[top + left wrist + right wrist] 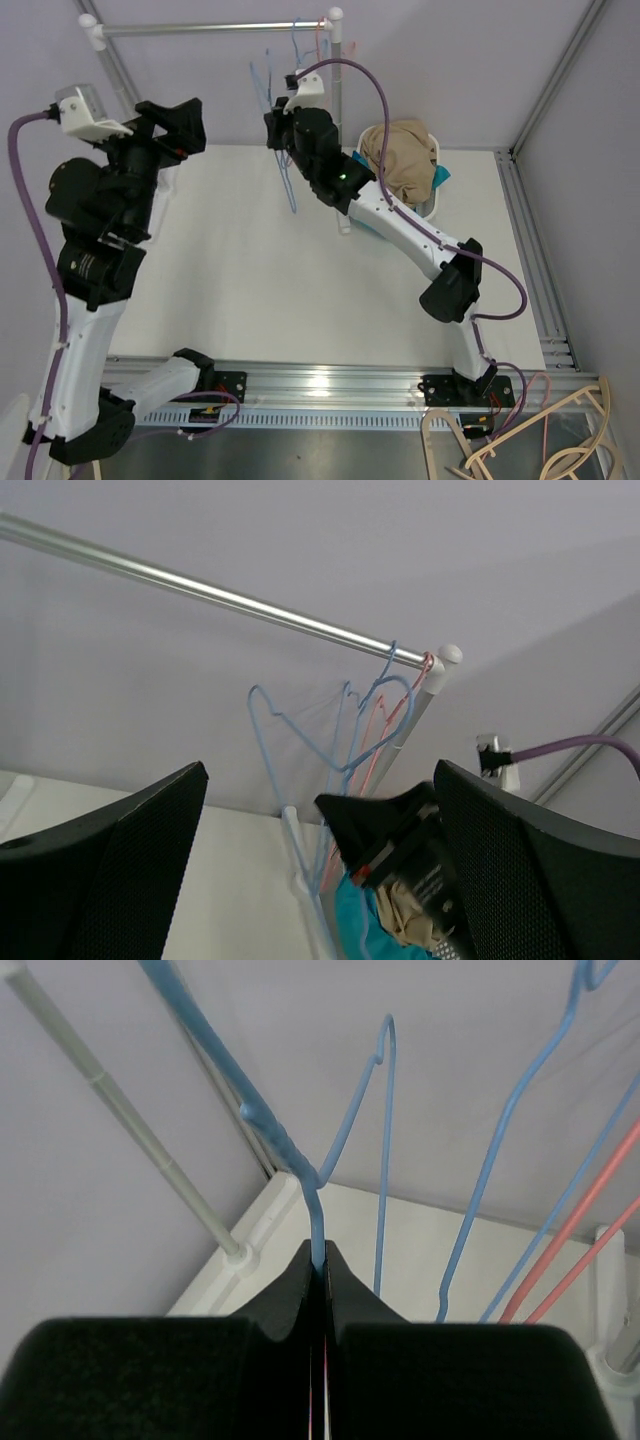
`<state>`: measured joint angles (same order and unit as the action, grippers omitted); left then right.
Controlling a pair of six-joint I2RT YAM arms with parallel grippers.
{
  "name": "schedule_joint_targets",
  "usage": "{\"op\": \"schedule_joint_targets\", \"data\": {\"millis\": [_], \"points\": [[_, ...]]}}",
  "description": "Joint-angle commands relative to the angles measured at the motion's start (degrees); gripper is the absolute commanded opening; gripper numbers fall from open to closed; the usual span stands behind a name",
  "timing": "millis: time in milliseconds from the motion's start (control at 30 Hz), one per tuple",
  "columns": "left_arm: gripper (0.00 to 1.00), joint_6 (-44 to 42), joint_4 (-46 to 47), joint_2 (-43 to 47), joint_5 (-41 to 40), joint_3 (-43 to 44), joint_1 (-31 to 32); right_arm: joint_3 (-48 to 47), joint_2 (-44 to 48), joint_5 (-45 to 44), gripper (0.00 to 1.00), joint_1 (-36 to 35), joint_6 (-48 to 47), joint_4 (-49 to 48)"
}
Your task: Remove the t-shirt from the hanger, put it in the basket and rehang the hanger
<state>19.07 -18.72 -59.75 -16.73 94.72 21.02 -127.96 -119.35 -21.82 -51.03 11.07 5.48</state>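
Note:
My right gripper [319,1257] is shut on a thin blue wire hanger [268,1130], pinching its wire between the fingertips. In the top view that gripper [283,135] sits below the rail, with the blue hanger [288,185] hanging beside it. The hanger is bare. A tan t-shirt [400,160] lies bunched in the white basket [432,208] at the back right. My left gripper [172,125] is open and empty at the back left, apart from the hangers. In the left wrist view its two black fingers [530,870] frame the hangers [345,750] and the right gripper.
A metal rail [215,28] on white posts spans the back; blue and red hangers [305,40] hang near its right post. A teal cloth [368,222] lies under the t-shirt in the basket. Aluminium frame bars [530,240] run along the right edge. Wooden hangers [530,440] lie at the bottom right.

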Motion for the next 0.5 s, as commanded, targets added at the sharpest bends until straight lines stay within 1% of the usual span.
{"op": "schedule_joint_targets", "data": {"millis": [0, 67, 133, 300, 433, 467], "points": [[0.99, 0.5, -1.5, 6.4, -3.8, -3.6, -0.4, -2.4, 0.3, 4.6, 0.0, 2.6, 9.7, -7.3], [0.99, 0.8, -1.9, 8.4, -4.4, -6.1, -0.3, -1.5, 0.4, 4.0, 0.0, 2.3, 14.1, -9.3], [1.0, 0.9, -2.3, 11.2, -4.6, -9.3, -0.3, -0.3, 0.1, 3.3, 0.0, 1.4, 16.2, -13.0], [1.0, 0.5, -3.8, 14.0, -6.5, -12.7, -0.4, -2.6, -3.1, -1.0, 0.0, -1.0, 20.0, -18.7], [1.0, 0.4, -4.2, 15.1, -7.1, -14.8, -0.3, -12.6, -9.3, -3.0, 0.0, -1.8, 17.6, -18.9], [1.0, 0.4, -4.2, 15.3, -7.7, -15.1, -0.3, -16.9, -12.2, -4.4, 0.0, -1.7, 17.1, -18.7]]}}
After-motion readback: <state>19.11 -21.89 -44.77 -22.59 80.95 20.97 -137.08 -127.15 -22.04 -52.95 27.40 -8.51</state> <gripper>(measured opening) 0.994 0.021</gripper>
